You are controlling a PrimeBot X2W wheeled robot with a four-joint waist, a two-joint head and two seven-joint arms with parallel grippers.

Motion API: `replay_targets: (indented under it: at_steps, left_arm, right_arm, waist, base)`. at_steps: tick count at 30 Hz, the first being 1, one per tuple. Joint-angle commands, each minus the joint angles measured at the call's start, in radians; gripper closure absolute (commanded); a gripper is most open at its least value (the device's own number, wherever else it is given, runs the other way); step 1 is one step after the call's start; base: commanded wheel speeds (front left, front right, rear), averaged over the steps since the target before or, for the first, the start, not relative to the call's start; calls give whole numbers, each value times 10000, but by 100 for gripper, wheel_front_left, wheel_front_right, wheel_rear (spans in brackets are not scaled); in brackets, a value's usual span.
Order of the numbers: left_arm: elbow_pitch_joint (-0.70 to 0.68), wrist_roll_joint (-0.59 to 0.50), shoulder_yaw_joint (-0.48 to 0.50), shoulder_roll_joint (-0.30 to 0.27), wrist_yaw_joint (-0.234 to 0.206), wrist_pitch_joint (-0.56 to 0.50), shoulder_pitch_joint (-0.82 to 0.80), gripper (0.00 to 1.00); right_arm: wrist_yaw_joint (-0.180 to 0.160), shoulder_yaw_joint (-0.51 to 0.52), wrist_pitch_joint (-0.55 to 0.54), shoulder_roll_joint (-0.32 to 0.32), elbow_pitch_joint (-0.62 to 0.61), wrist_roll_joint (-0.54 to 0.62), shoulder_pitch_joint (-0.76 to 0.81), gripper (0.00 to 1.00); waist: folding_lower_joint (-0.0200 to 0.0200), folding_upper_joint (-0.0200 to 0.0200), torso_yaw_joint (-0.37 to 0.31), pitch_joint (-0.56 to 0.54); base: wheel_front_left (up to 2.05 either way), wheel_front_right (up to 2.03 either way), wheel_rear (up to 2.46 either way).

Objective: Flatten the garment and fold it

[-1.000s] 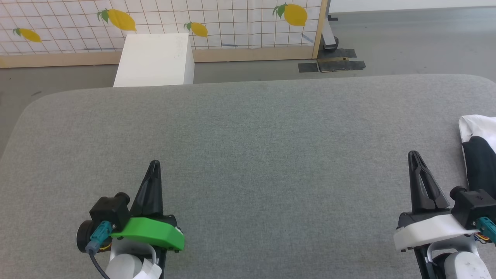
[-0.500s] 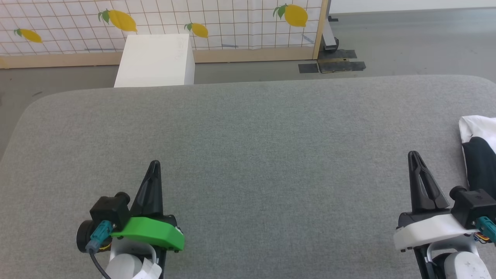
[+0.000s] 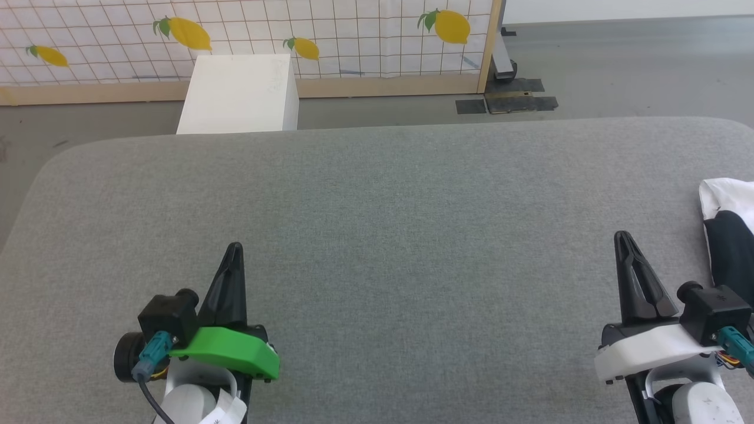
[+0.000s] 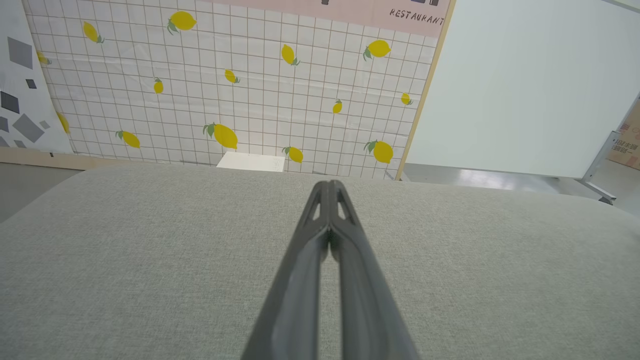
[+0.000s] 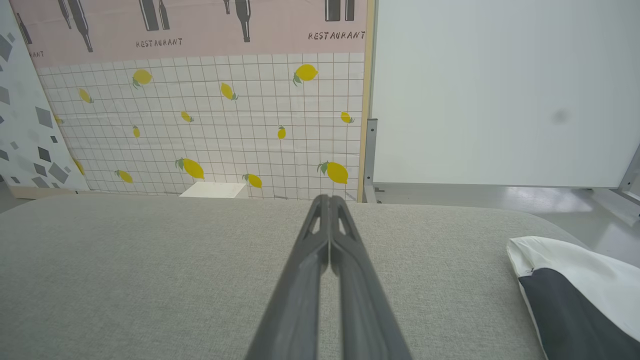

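Note:
The garment [image 3: 728, 235] lies folded at the right edge of the grey table [image 3: 383, 224], white cloth with a black sleeve part on top; in the right wrist view the garment [image 5: 575, 290] sits at the lower right. My right gripper [image 3: 622, 237] hovers just left of it, shut and empty, apart from the cloth. Its fingers [image 5: 327, 210] meet at the tips. My left gripper [image 3: 235, 248] is at the lower left, shut on nothing, with fingertips [image 4: 330, 187] pressed together over bare table.
A white box [image 3: 238, 94] stands on the floor beyond the table's far edge. Behind it is a lemon-patterned panel [image 3: 353, 35] with a wooden frame. Black tape patches [image 3: 506, 103] mark the floor at the back right.
The head view has shifted slightly, so everything sits a little lower and to the right. The left gripper and the garment keep their places, but the right gripper has drifted slightly left.

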State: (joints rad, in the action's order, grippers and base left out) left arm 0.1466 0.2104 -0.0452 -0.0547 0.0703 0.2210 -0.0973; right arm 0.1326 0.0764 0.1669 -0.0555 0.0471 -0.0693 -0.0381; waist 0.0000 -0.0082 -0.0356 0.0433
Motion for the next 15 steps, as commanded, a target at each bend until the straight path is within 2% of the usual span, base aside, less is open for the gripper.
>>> replay_targets:
  at_steps: [1, 15]
  left_arm:
    - [-88, -121, 35, 7, -46, -52, 150, 100]
    - [-269, -381, 90, 12, -133, -336, 258, 100]
  right_arm:
    - [-3, -29, -54, 8, -62, 69, 61, 100]
    - [-5, -125, -266, 14, -116, 151, 103, 100]
  waist:
    - [0, 12, 6, -6]
    - [0, 21, 52, -62]
  base:
    - [0, 0, 0]
    - [0, 0, 0]
